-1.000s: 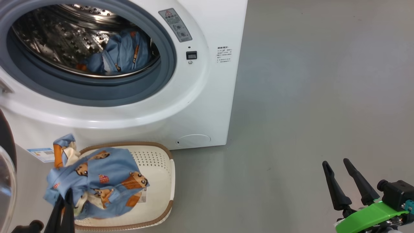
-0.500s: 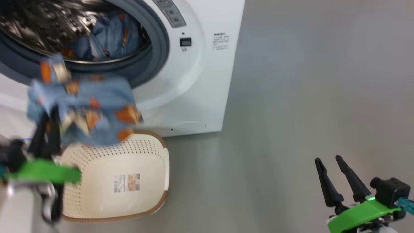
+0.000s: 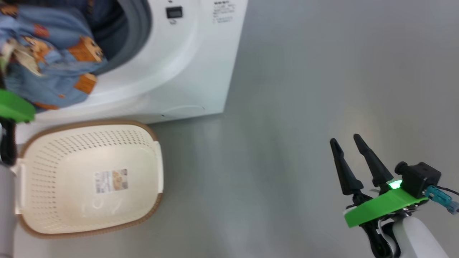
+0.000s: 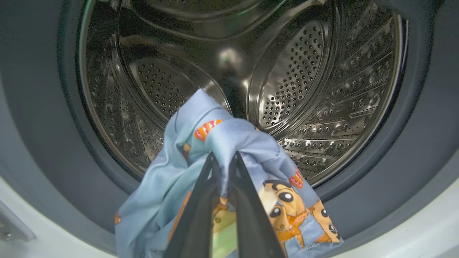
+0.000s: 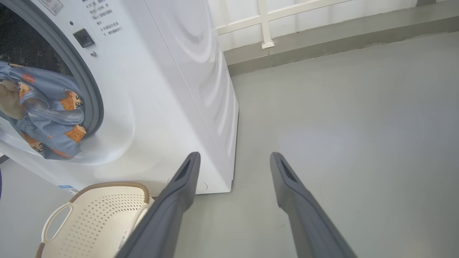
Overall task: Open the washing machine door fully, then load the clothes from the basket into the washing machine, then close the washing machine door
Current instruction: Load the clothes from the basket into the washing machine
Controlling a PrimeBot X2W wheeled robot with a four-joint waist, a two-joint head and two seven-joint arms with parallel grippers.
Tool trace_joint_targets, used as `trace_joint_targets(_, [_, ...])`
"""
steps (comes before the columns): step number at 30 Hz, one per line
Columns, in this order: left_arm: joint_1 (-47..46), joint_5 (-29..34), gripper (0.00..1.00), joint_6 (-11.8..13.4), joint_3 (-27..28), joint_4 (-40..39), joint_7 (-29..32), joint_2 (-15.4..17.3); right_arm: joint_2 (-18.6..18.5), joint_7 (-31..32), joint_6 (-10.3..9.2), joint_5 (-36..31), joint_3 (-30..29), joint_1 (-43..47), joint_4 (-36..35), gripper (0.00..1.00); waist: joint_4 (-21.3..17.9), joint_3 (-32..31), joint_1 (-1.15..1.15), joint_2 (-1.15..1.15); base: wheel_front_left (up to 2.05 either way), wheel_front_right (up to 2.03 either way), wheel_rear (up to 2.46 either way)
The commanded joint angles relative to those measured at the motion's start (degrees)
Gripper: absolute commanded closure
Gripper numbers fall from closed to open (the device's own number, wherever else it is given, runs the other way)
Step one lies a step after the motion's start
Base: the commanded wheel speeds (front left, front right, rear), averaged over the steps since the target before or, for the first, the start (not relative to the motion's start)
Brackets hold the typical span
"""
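- the left gripper [image 4: 223,156] is at the far left. its two dark fingers are pinched almost together on a fold of the clothes [image 4: 247,139], with only a thin strip of fabric between them.
- the clothes hang from that grip as a light blue bundle printed with orange and brown cartoon animals. the bundle is held up at the mouth of the washing machine [image 3: 186,71], level with the grey gasket [image 4: 423,125]. its lower part drapes in front of the white front below the opening, well above the basket [image 3: 53,150].
- beyond the fabric, the left wrist view looks straight into the perforated steel drum [image 4: 304,89].
- the basket stands on the grey floor [image 3: 287,107], just in front of the machine and below the held bundle. its bare base shows a paper label [image 3: 111,180].
- the right gripper [image 3: 345,139] is at the lower right over bare floor, well apart from the machine and the basket. its fingers are spread with a clear gap between them and grip nothing.
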Motion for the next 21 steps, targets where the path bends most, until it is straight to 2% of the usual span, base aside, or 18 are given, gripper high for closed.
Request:
trace_joint_targets(1, [-4.0,0.4,1.00,-0.1,0.9,2.0,-0.6,3.5,0.1,-0.3,0.08,-0.2,1.7,-0.8,-1.3,0.00,-3.3,4.3,0.00,0.00,0.00,0.00,0.00])
trace_joint_targets(7, [-12.6,1.1,1.00,-0.2,-0.5,11.1,-1.3,5.0,0.9,-0.3,0.08,-0.3,2.5,-2.4,-1.5,0.00,-5.0,6.9,0.00,0.00,0.00,0.00,0.00])
trace_joint_targets(11, [-19.1,2.2,1.00,-0.1,-0.9,13.3,-1.6,6.4,1.5,-0.3,0.08,-0.3,3.0,-3.6,-1.6,0.00,-5.9,8.6,0.00,0.00,0.00,0.00,0.00])
trace_joint_targets(15, [-24.2,3.0,1.00,0.6,0.8,8.3,-1.7,7.1,2.3,-0.3,0.08,-0.4,3.2,-4.7,-1.6,0.00,-6.5,10.0,0.00,0.00,0.00,0.00,0.00])
trace_joint_targets(20, [-24.5,4.8,1.00,0.7,1.8,3.7,-1.7,7.5,3.3,-0.3,0.08,-0.4,3.6,-5.5,-1.3,0.00,-7.0,10.9,0.00,0.00,0.00,0.00,0.00])
trace_joint_targets(21, [-24.3,5.3,0.96,0.7,1.9,2.9,-1.7,7.6,3.5,-0.3,0.08,-0.4,3.7,-5.6,-1.2,0.00,-7.1,10.9,0.00,0.00,0.00,0.00,0.00])
